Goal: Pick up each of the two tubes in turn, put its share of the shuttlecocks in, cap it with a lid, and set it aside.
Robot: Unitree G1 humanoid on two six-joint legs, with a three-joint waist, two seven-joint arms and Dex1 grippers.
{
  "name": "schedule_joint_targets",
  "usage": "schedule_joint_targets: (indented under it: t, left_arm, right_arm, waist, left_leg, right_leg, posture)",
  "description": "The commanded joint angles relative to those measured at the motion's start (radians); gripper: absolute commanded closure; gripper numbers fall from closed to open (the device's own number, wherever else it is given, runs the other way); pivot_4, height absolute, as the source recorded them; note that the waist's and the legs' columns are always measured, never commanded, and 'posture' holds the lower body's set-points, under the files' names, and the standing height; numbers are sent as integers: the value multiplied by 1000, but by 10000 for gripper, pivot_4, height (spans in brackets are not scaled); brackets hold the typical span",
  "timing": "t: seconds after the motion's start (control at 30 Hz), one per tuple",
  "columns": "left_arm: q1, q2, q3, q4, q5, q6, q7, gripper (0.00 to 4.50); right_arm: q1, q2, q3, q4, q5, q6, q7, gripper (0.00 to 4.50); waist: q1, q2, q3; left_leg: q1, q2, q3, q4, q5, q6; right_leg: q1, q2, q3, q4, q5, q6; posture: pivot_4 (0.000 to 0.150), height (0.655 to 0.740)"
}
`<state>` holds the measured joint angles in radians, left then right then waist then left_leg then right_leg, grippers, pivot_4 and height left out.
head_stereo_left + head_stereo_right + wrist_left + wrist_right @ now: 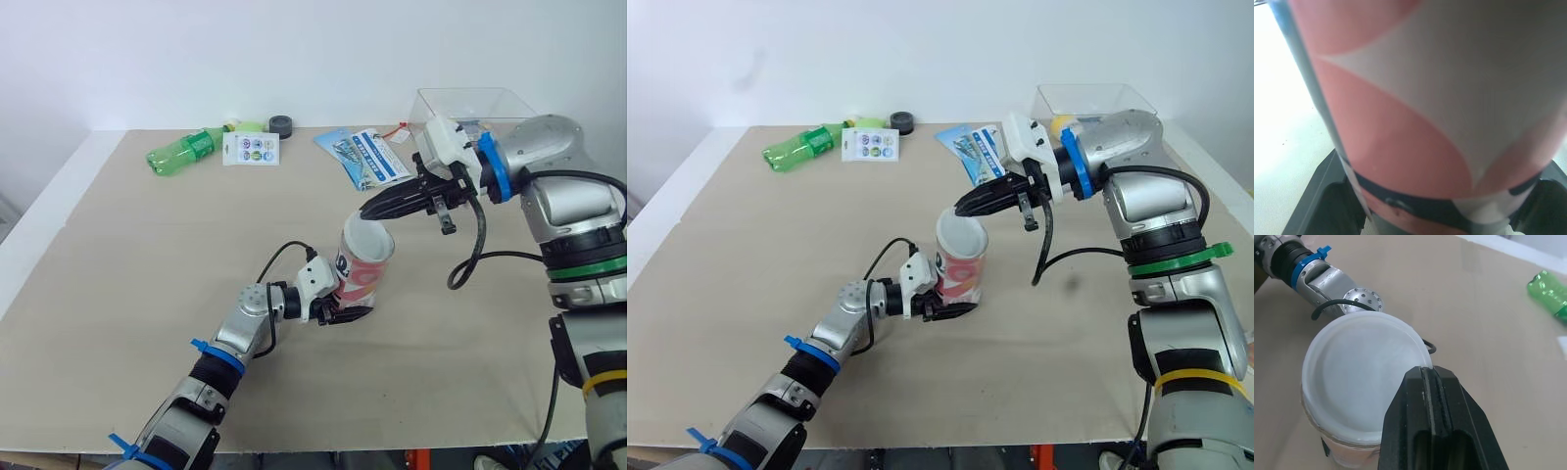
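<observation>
One tube (361, 266) is near the middle of the table (147, 294). Its long axis is nearly upright and its mouth faces up, with the top leaning slightly right. The left tool (341, 311) clamps its base. One pale lid (1359, 374) lies over the mouth, its rim pinched by the right tool (367, 211). At the far edge are one green bottle (181, 152), one sticker card (252, 149), one black ring (283, 125), one blue leaflet (364, 157) and one clear box (470, 103).
</observation>
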<state>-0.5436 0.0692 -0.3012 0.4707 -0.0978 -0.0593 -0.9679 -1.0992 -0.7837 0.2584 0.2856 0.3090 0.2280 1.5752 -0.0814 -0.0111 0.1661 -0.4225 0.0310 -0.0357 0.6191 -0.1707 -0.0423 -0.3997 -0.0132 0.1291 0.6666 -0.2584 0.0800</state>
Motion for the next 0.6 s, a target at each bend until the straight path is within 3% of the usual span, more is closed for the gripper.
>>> schedule_joint_targets:
  t: [0.03,0.33,0.6]
  left_arm:
    - [36,20,-21,61,28,36,-1,15339]
    - [40,20,-19,60,25,41,2,15339]
    - [45,19,-20,58,25,44,4,15339]
  right_arm:
    - [-34,-12,-10,-29,-13,-53,39,43825]
    - [-75,-49,55,-45,6,-55,39,43825]
    - [-130,-107,125,-68,116,2,39,43825]
  waist:
    - [0,0,0]
    - [1,0,0]
    - [1,0,0]
  left_leg:
    - [0,0,0,0,0,0]
    - [0,0,0,0,0,0]
    - [0,0,0,0,0,0]
  right_leg:
    - [0,0,0,0,0,0]
    - [0,0,0,0,0,0]
    - [0,0,0,0,-1,-1]
  posture:
    - [1500,7400]
    - [1500,7400]
    - [1500,7400]
